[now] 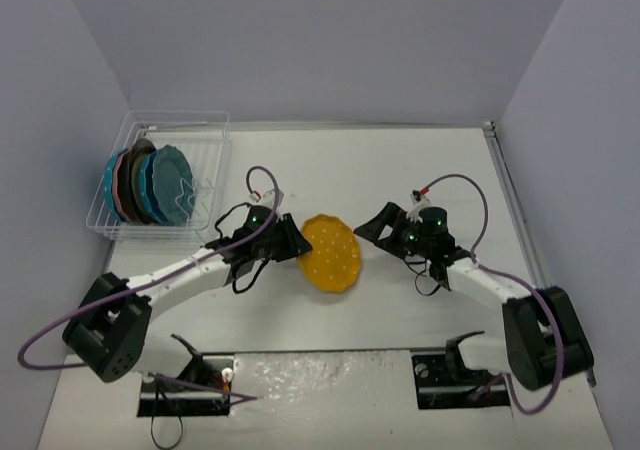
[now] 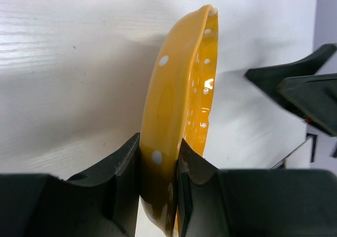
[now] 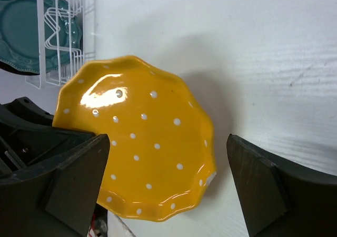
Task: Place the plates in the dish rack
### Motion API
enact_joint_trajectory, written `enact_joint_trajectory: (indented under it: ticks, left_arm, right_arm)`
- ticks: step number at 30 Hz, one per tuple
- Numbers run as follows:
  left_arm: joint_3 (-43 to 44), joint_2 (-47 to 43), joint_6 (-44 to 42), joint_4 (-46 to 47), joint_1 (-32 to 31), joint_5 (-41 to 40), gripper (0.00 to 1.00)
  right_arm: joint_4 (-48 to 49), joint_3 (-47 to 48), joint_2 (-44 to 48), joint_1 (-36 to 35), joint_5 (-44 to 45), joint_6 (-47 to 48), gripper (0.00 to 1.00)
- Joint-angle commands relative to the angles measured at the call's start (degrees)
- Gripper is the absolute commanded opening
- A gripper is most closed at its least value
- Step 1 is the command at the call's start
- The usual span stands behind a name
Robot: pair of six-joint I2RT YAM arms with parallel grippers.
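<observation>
- Yellow, white-dotted and scallop-edged, one plate (image 1: 331, 253) sat near the middle of the table (image 1: 420, 160), between the two grippers and well apart from the dish rack.
- The left gripper (image 2: 160, 158) was clamped on this yellow plate's rim, one black finger (image 2: 124, 166) pressed against each face, holding it on edge.
- The right gripper (image 3: 168, 181) stood wide apart with nothing between its fingers; it was just beside the plate's opposite side and not touching it.
- The dish rack (image 1: 180, 120), clear plastic with thin white wires, was in the far left corner of the table.
- Several other plates (image 1: 150, 185) stood upright in the rack, packed close together towards its left side: blue and teal ones, with a pink one and a dark-rimmed one among them.
- Their exact number could not be told from above.
</observation>
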State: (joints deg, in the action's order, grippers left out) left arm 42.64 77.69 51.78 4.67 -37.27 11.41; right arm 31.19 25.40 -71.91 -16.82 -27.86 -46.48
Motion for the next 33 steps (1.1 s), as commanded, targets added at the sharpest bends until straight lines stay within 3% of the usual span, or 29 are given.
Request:
enact_joint_trajectory:
  ticks: [1, 10, 13, 19, 28, 33]
  left_arm:
    - [12.2, -7.1, -8.8, -2.6, -0.2, -3.3, 0.0]
    - [35.6, -10.2, -33.1, -27.8, 1.7, -23.4, 0.0]
    - [42.1, -9.5, -41.9, -30.6, 5.4, -28.1, 0.0]
    - [52.3, -4.1, -55.3, -33.1, 17.2, -30.0, 0.0]
    - [62.5, 6.7, -62.9, -34.5, 26.1, -32.1, 0.0]
    - [61.6, 11.4, -64.0, -33.3, 29.8, -33.0, 0.0]
  right_arm:
    - [-13.7, 6.4, 8.5, 0.2, 8.5, 8.6, 0.91]
    - [-23.6, 9.1, 20.7, 0.6, 15.5, 14.1, 0.92]
    - [-24.9, 8.9, 23.5, 0.7, 15.7, 15.1, 0.92]
    - [-25.4, 8.4, 25.7, 0.7, 14.3, 17.5, 0.93]
    - [-26.8, 7.9, 26.6, 0.8, 12.6, 19.5, 0.95]
    - [-27.3, 7.9, 26.9, 0.8, 12.2, 20.9, 0.96]
